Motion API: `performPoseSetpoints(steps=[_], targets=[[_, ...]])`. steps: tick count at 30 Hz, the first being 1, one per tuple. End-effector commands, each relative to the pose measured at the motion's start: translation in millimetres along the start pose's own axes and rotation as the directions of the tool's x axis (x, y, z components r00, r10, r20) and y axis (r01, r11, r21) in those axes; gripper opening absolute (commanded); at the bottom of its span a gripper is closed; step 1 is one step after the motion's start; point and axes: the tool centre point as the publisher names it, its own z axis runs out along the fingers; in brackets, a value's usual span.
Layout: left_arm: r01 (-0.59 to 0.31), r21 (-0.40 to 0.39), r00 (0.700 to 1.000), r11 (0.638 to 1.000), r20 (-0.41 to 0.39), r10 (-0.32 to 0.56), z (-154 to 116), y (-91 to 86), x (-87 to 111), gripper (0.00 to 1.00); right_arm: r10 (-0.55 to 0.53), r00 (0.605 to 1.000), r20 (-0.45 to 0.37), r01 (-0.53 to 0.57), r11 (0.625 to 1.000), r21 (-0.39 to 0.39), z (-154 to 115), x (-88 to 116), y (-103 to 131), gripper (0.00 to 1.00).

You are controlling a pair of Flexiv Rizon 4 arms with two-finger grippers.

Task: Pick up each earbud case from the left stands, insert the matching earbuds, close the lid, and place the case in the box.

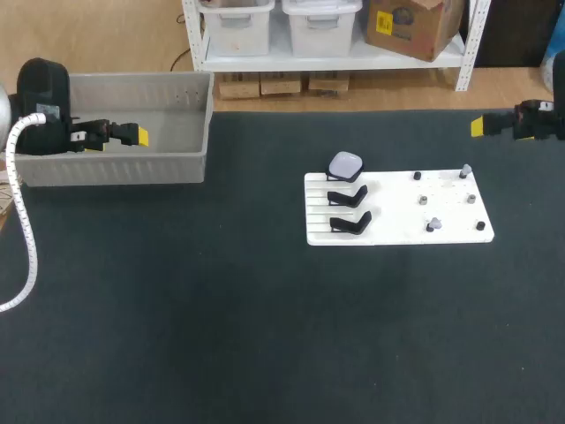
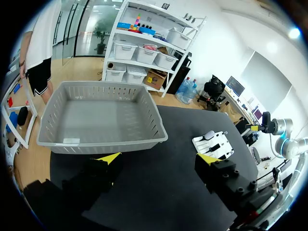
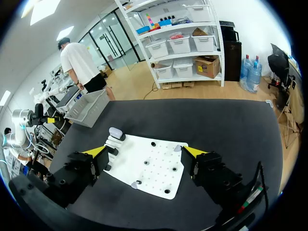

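A white board (image 1: pixel 450 212) lies right of the table's middle. Three black stands sit on its left part. The far stand carries a pale lavender earbud case (image 1: pixel 345 164), lid shut; the other two stands (image 1: pixel 349 208) are bare. Small earbuds (image 1: pixel 433 225) sit on pegs on the board's right part. My left gripper (image 1: pixel 137 137) hovers open over the grey box (image 1: pixel 115 168) at the far left. My right gripper (image 1: pixel 478 126) hangs open at the far right, off the board. The left wrist view has the open gripper (image 2: pixel 159 159) with the box (image 2: pixel 106 144) ahead and the case (image 2: pixel 209 135) farther off. The board (image 3: pixel 154 166) and case (image 3: pixel 115 133) lie ahead of the open right gripper (image 3: pixel 144 151).
The dark table top spreads wide in front of the board and box. A white cable (image 1: pixel 22 221) hangs from my left arm at the table's left edge. The box (image 3: pixel 91 113) is visible far across the table in the right wrist view.
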Motion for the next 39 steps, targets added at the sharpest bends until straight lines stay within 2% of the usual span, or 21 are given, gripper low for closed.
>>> performPoseSetpoints(steps=[1, 11, 12, 14, 15, 17, 20, 22, 26, 35, 39], targets=[[0.001, -0.005, 1.0, 1.0, -0.004, -0.001, -0.1, -1.4, -0.9, 1.0, 0.0, 1.0, 0.0, 0.0, 1.0, 0.0, -0.3, 0.2, -0.1, 1.0], [0.001, -0.005, 1.0, 1.0, -0.004, -0.001, -0.1, -1.4, -0.9, 1.0, 0.0, 1.0, 0.0, 0.0, 1.0, 0.0, -0.3, 0.2, -0.1, 1.0], [-0.019, 0.003, 1.0, 1.0, 0.021, 0.019, -1.8, -2.8, -2.5, 1.0, 0.0, 1.0, 0.0, 0.0, 1.0, 0.0, -0.3, 0.2, -0.1, 1.0], [-0.067, 0.046, 0.996, 0.997, 0.06, 0.064, -3.7, -5.2, -5.0, 1.0, 0.0, 1.0, 0.0, 0.0, 1.0, 0.0, -0.3, 0.2, -0.1, 1.0], [-0.095, 0.107, 0.993, 0.99, 0.086, 0.086, -4.5, -5.9, -6.4, 1.0, 0.0, 1.0, 0.0, 0.0, 1.0, 0.0, -0.3, 0.2, -0.1, 1.0], [-0.15, 0.135, 0.986, 0.979, 0.094, 0.138, -3.5, -7.9, -9.4, 1.0, 0.0, 1.0, 0.0, 0.0, 1.0, 0.0, -0.3, 0.2, -0.1, 1.0], [-0.307, 0.262, 0.95, 0.915, 0.147, 0.277, -6.0, -16.3, -16.2, 1.0, 0.0, 1.0, 0.0, 0.0, 1.0, 0.0, -0.3, 0.2, -0.1, 1.0], [-0.383, 0.291, 0.923, 0.877, 0.154, 0.352, -5.8, -23.6, -22.6, 1.0, 0.0, 1.0, 0.0, 0.0, 1.0, 0.0, -0.3, 0.2, -0.1, 1.0], [-0.529, 0.376, 0.848, 0.761, 0.184, 0.498, -2.2, -40.8, -28.5, 1.0, 0.0, 1.0, 0.0, 0.0, 1.0, 0.0, -0.3, 0.2, -0.1, 1.0], [-0.656, 0.485, 0.727, 0.578, 0.199, 0.657, 28.4, -70.7, -29.4, 1.0, 0.0, 1.0, 0.0, 0.0, 1.0, 0.0, -0.3, 0.2, -0.1, 1.0], [-0.698, 0.488, 0.676, 0.524, 0.207, 0.707, 45.1, -83.6, -27.7, 1.0, 0.0, 1.0, 0.0, 0.0, 1.0, 0.0, -0.3, 0.2, -0.1, 1.0]])
